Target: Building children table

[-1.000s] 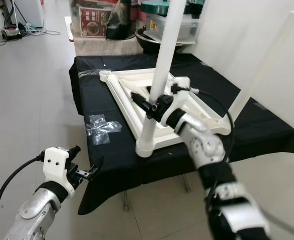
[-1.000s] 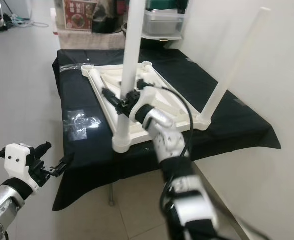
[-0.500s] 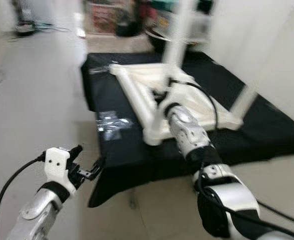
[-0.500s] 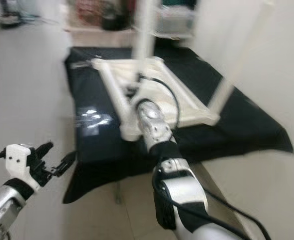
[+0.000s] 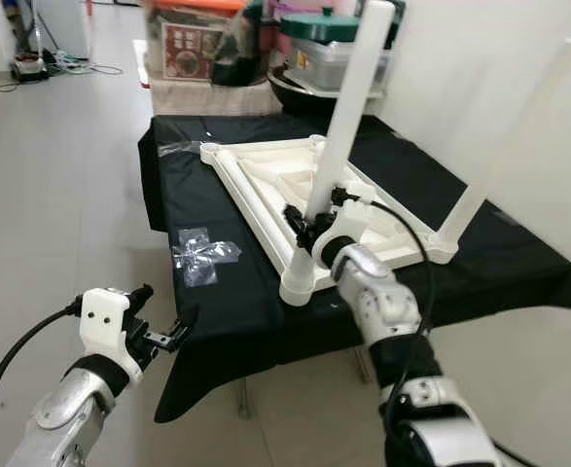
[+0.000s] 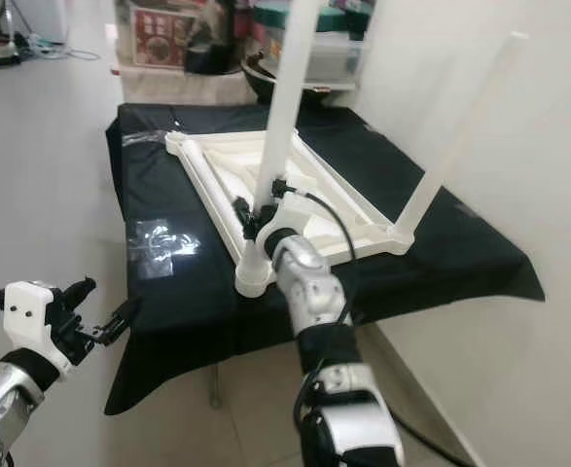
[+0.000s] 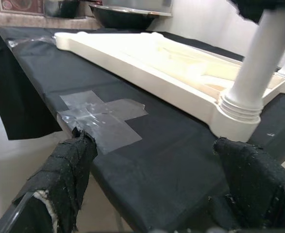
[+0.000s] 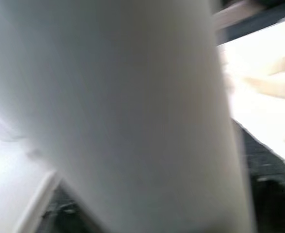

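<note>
The white tabletop (image 5: 266, 185) lies upside down on a black cloth (image 5: 217, 292) that covers a work table. Two white legs stand up from its corners: the near leg (image 5: 348, 117) at the corner closest to the robot, and the far leg (image 5: 509, 136) at the corner by the wall.

The right arm (image 5: 382, 302) reaches forward and up from the lower edge of the head views, elbow bent, forearm rising toward the near leg. The right gripper (image 5: 309, 222) sits against the lower part of that leg, just above its ribbed socket (image 5: 298, 282). Its black fingers (image 5: 293, 214) are closed around the leg, one on each side. In the right wrist view the near leg (image 8: 132, 116) crosses between the jaws as a pale, blurred column, tilted in the frame.

The left arm (image 5: 71, 399) is held low and bent, in front of the table's near edge and well apart from the tabletop. The left gripper (image 5: 163, 336) points at the hanging edge of the cloth. Its jaws stand wide apart with nothing between them. In the left wrist view the two padded fingers (image 7: 64, 170) frame the cloth, with a patch of clear tape (image 7: 103, 116) just beyond one finger and the socket of the near leg beyond the other.

Behind the table stand storage boxes (image 5: 334, 53) and a dark bowl (image 5: 300, 88).
</note>
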Available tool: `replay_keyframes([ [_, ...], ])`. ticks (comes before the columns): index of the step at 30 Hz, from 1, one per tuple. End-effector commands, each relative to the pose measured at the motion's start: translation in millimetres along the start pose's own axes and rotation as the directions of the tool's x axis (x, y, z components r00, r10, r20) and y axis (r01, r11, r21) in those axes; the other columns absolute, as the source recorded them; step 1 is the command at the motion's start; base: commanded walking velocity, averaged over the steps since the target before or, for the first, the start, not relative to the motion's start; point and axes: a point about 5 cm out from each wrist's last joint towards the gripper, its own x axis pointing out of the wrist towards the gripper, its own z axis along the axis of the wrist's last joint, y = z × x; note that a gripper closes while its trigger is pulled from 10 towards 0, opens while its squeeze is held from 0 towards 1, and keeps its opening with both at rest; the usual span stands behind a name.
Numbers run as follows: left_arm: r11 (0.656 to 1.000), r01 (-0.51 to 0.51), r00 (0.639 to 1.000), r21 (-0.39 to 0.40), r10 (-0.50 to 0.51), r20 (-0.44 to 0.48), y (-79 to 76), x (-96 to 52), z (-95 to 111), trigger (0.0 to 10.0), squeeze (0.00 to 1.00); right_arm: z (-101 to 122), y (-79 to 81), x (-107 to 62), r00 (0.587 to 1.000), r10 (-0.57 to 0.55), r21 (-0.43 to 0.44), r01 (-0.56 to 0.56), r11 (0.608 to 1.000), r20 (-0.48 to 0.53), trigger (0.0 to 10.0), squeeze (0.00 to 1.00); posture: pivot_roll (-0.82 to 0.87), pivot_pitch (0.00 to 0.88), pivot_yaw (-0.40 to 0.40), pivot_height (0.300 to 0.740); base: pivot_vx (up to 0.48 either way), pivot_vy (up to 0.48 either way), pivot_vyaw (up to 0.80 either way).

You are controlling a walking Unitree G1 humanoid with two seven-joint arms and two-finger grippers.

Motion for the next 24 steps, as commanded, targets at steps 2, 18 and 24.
replay_keyframes([
  [2, 1.0, -0.003, 1.0, -0.005, 0.003, -0.017, -0.1, -0.6, -3.6, 10.0, 0.0, 19.5, 15.9, 5.3, 0.977, 0.207, -0.051, -0.205, 0.977, 0.041, 10.0, 0.0, 0.15, 0.0, -0.127, 0.74, 0.0, 0.0, 0.0],
  [18, 1.0, -0.008, 1.0, -0.001, 0.008, -0.017, 0.9, -2.3, -3.1, 10.0, 0.0, -42.9, -34.5, -2.0, 0.837, -0.501, -0.034, 0.507, 0.861, -0.219, 0.0, 0.0, 0.17, 0.0, -0.133, 0.74, 0.0, 0.0, 0.0],
  [24, 1.0, -0.005, 1.0, 0.002, 0.005, -0.021, 0.7, -3.1, -3.3, 10.0, 0.0, -69.2, -39.7, -37.1, 0.593, -0.762, -0.112, 0.765, 0.634, -0.263, 0.0, 0.0, 0.15, 0.0, -0.119, 0.74, 0.0, 0.0, 0.0],
])
